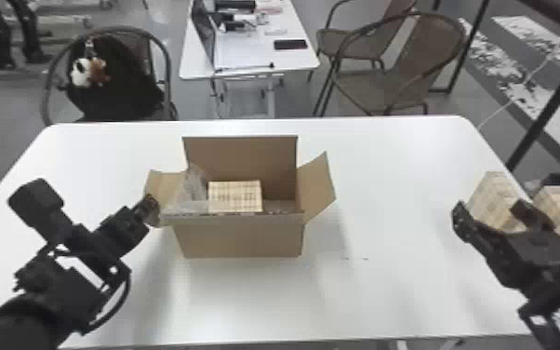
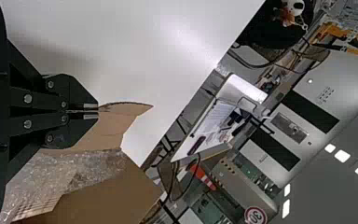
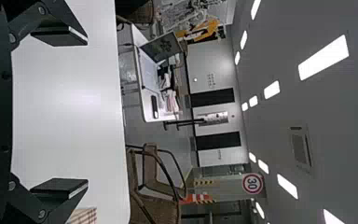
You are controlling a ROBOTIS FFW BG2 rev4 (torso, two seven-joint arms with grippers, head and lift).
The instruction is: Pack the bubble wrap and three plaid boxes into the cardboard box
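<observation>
Black left gripper [image 1: 149, 206] is pinching the left flap [image 1: 167, 184] of a brown cardboard box [image 1: 242, 239]; clear bubble wrap [image 1: 191, 188] and beige plaid box [image 1: 235, 195] are sitting inside. Black right gripper [image 1: 489, 212] is hovering spread near two more plaid boxes [image 1: 493, 195].

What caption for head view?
Bubble wrap and plaid box in cardboard box; left tool at flap, right tool by two more plaid boxes.

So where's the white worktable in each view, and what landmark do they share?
Head view: the white worktable spans the middle, under the cardboard box.
Left wrist view: the bare stretch alongside the box's flap.
Right wrist view: the expanse behind the open right gripper.
Shared landmark: the smaller white table beyond it.
</observation>
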